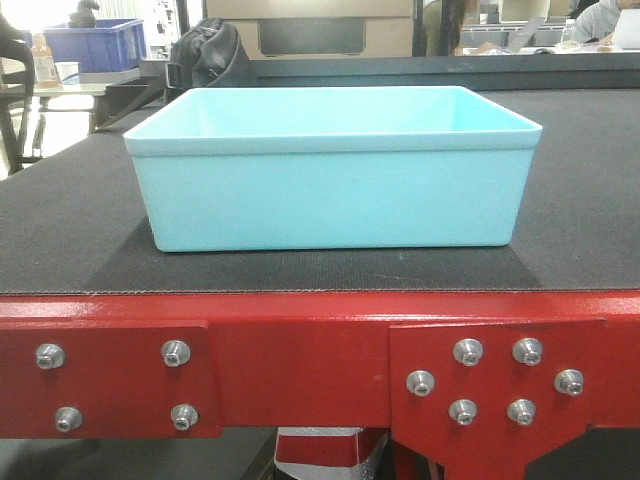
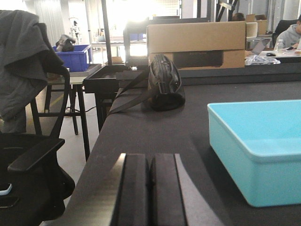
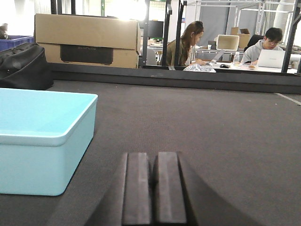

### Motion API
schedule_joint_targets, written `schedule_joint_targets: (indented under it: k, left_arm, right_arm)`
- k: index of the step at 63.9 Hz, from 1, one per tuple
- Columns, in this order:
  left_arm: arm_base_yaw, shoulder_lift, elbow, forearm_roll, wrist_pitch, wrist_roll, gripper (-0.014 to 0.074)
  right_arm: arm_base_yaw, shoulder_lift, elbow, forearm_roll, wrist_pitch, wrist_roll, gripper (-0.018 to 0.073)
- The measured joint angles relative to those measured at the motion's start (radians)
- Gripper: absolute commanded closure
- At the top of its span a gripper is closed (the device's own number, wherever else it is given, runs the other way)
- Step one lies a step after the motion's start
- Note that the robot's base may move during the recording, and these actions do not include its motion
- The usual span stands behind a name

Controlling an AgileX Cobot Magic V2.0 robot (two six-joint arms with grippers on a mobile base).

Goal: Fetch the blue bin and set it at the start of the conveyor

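Smooth turquoise plastic bin (image 1: 330,170), rectangular, flared rim, rests upright on the textured black belt (image 1: 70,240) near its red bolted frame (image 1: 300,370). Left gripper (image 2: 149,197) and right gripper (image 3: 154,195) closed, holding nothing, flanking the bin.

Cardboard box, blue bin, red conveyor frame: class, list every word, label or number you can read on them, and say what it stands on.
None can be read.
Cardboard box: dark panel, any print blurred.
Blue bin: plain walls, no text.
Red frame: only bolts, no markings.
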Motion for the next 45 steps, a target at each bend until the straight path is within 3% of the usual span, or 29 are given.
schedule_joint_targets:
  k: [24, 34, 45]
  left_arm:
    - [0.005, -0.019, 0.154, 0.000, -0.169, 0.002, 0.0707]
    - [0.005, -0.019, 0.156, 0.000, -0.171, -0.096, 0.0707]
    - [0.005, -0.019, 0.158, 0.015, -0.171, -0.120, 0.0707]
  right_arm:
    - [0.000, -0.002, 0.000, 0.000, 0.000, 0.000, 0.0722]
    - [0.000, -0.002, 0.000, 0.000, 0.000, 0.000, 0.0722]
    - [0.000, -0.002, 0.000, 0.000, 0.000, 0.000, 0.0722]
